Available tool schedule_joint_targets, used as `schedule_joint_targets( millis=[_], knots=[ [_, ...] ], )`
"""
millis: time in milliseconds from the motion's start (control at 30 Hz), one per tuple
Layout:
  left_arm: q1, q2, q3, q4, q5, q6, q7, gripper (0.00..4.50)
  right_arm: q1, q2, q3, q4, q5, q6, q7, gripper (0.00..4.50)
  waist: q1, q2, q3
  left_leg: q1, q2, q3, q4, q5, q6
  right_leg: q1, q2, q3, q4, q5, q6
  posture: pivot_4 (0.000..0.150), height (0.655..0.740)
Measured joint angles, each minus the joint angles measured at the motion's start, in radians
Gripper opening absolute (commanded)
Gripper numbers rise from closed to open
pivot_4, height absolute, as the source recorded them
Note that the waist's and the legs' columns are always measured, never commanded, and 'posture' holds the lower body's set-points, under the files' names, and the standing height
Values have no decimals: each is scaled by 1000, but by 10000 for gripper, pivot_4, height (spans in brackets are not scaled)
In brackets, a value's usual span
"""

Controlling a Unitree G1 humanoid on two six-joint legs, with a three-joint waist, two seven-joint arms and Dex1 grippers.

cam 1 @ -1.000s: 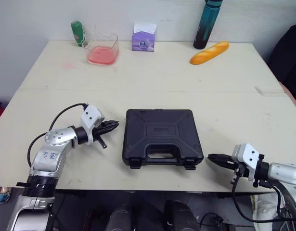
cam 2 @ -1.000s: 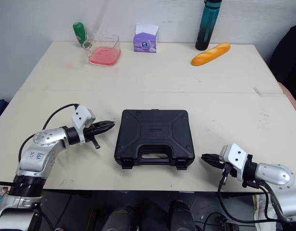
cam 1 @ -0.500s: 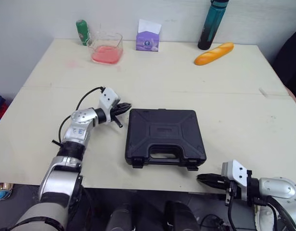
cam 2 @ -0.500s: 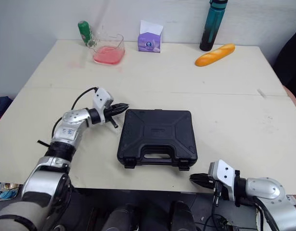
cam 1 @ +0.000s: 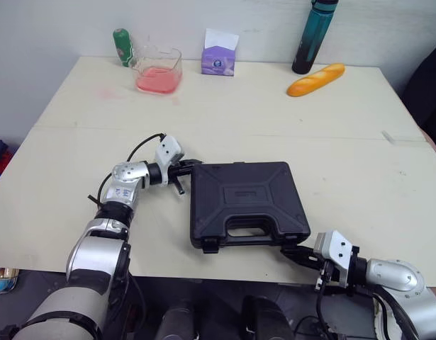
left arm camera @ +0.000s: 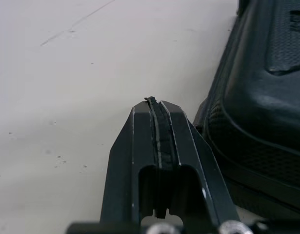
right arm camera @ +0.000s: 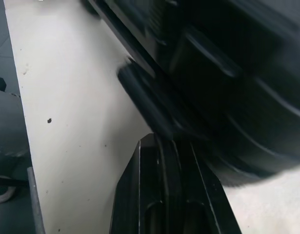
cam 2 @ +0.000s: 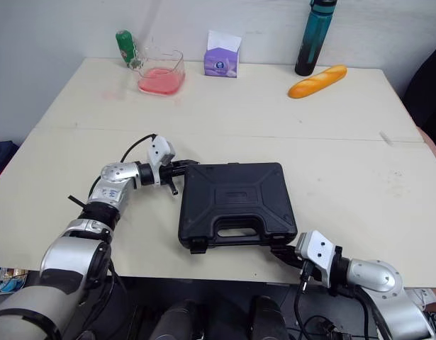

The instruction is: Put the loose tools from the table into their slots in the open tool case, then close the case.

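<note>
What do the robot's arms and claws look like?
Both arms are silver, built from rounded, jointed segments. Each wrist carries a white boxy block with a thin black cable looping off it. The left claw and the right claw each have two slim black fingers tapering to a point.

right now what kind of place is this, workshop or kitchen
Probably a robot test room or lab, not a real workshop: a plain table against a bare wall, with unrelated props on it, a closed black tool case, a bread loaf and a water bottle.
</note>
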Motion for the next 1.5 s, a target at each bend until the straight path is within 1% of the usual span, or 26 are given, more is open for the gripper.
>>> schedule_joint_targets(
  millis=[133, 300, 367, 533, 733, 867, 1000, 1133, 1233, 1300, 1367, 1433, 1500],
  knots=[
    [60, 31, 10, -69, -2, -6, -41, 93, -9, -1, 0, 10, -11, -13, -2, 0, -4, 0, 0, 0, 1, 0, 0, 0, 0, 0, 0, 0, 0, 0, 0, 1500, 7400],
    [155, 47, 15, -206, -21, 15, -62, 93, -22, -1, -1, 34, -31, -33, -16, 0, -4, -2, -1, 1, 0, 0, 1, 0, 0, 1, 0, 0, 0, 0, 0, 1500, 7400],
    [237, 67, 17, -323, -32, 36, -69, 93, -49, 0, -6, 64, -41, -37, -34, 0, -7, -2, -1, 1, 0, 0, 1, -1, 1, 2, -2, 1, 1, 0, 0, 1500, 7400],
    [373, 68, 0, -514, -38, 101, -83, 93, -104, 0, -16, 115, -86, -52, -87, 0, -3, -2, -1, 1, 0, -2, 2, -1, 1, 3, -3, -1, 1, 0, 0, 1500, 7400],
    [453, 84, -1, -684, -49, 184, -65, 93, -151, 4, -14, 158, -119, -57, -131, 0, -2, -2, -1, 1, 0, -2, 3, -1, 1, 3, -3, -1, 1, 0, 0, 1500, 7400],
    [538, 108, 7, -811, -63, 240, -42, 93, -176, 13, -9, 177, -129, -56, -146, 0, -4, -2, -1, 1, 0, -2, 3, -1, 1, 3, -3, 0, 1, 0, 0, 1500, 7400],
    [577, 114, 11, -882, -74, 282, -17, 93, -192, 30, -8, 194, -134, -54, -165, 0, -7, -2, -1, 2, 1, -3, 3, -1, 1, 3, -4, 0, 0, 0, 0, 1500, 7400],
    [623, 161, 31, -983, -94, 339, 4, 93, -189, 39, -7, 185, -134, -46, -173, 0, -12, -2, -1, 2, 1, -3, 1, -1, 0, 3, -5, 0, 0, 0, 0, 1500, 7400],
    [619, 204, 53, -1117, -218, 508, -23, 93, -150, 38, -42, 167, -91, -21, -171, 0, -2, -2, -1, 0, 1, -5, 1, -1, 0, 3, -5, -1, -1, 0, -1, 1500, 7400],
    [568, 217, 52, -1208, -284, 608, -29, 93, -120, 39, -77, 159, -59, 0, -171, 0, 6, -1, -1, 0, 0, -8, 2, -1, 1, 6, -5, 0, -3, 0, 0, 1500, 7400],
    [473, 199, 24, -1263, -329, 699, -17, 93, -89, 40, -119, 152, -28, 31, -179, 0, 11, -1, -1, 0, -2, -9, 2, -1, 1, 7, -5, 0, -6, 0, 1, 1500, 7400],
    [396, 170, -14, -1302, -352, 763, 2, 93, -67, 44, -149, 146, -7, 50, -186, 0, 5, -1, -1, 0, -2, -8, 1, -1, 1, 7, -4, -1, -5, 1, 1, 1500, 7400],
    [314, 104, -72, -1281, -352, 814, 27, 93, -36, 75, -197, 146, 20, 52, -199, 0, 4, -1, -1, 0, -1, -7, 0, -1, 1, 7, -2, -4, -5, 1, 1, 1500, 7400]
  ],
)
